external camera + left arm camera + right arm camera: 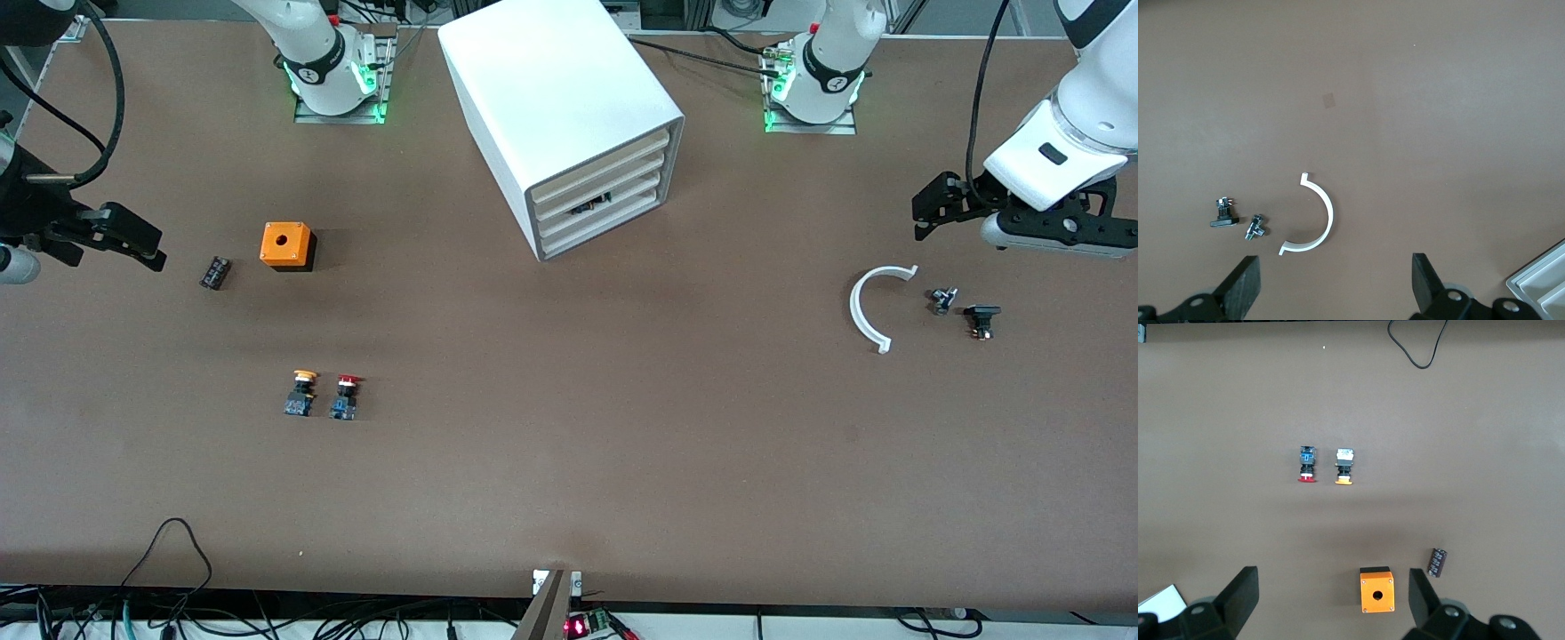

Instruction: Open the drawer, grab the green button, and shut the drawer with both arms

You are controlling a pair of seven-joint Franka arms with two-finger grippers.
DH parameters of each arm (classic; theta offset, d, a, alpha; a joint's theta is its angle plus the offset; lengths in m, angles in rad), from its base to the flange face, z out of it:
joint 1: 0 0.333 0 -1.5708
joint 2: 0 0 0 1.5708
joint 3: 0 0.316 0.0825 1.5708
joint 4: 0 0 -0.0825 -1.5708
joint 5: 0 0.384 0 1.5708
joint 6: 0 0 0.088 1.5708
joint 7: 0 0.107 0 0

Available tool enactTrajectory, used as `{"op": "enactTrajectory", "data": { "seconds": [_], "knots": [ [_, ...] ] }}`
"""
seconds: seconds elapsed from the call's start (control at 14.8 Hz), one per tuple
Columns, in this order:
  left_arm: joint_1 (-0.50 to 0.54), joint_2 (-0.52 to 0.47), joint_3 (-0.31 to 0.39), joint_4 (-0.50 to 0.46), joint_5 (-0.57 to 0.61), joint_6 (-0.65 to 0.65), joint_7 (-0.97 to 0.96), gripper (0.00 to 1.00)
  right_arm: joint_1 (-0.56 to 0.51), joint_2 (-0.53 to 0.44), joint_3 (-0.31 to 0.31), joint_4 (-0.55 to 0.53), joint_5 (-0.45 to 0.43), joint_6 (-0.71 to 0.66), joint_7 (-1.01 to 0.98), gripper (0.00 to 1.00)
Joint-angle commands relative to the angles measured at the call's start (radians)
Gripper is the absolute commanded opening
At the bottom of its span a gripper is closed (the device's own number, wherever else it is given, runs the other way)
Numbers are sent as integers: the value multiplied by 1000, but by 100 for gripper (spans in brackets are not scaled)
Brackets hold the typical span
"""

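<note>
The left claw point(925, 213) hung open over the desk point(569, 462) near a white curved piece point(867, 307); the right claw point(133, 240) hung open, empty, beside the orange box point(286, 245). The drawer point(605, 224), lowest cream front of the white cabinet point(551, 98), sat shut. No green-capped button showed.

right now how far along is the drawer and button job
Nothing looks done: the lowest drawer of the cabinet sits shut, and no green button is visible. Nothing is in hand: the left gripper and right gripper hang open over the table's ends. Opening, taking and closing all remain.
</note>
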Motion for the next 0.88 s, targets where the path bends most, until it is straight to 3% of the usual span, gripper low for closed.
{"op": "enactTrajectory", "data": {
  "seconds": [0.0,0.81],
  "knots": [
    [-4,-6,1,15,-15,-23,6,100,-1,12,1,30,-3,-21,-12,100],
    [-4,-6,1,15,-15,-26,-3,100,-9,12,0,30,-3,-28,-18,99]
  ]
}}
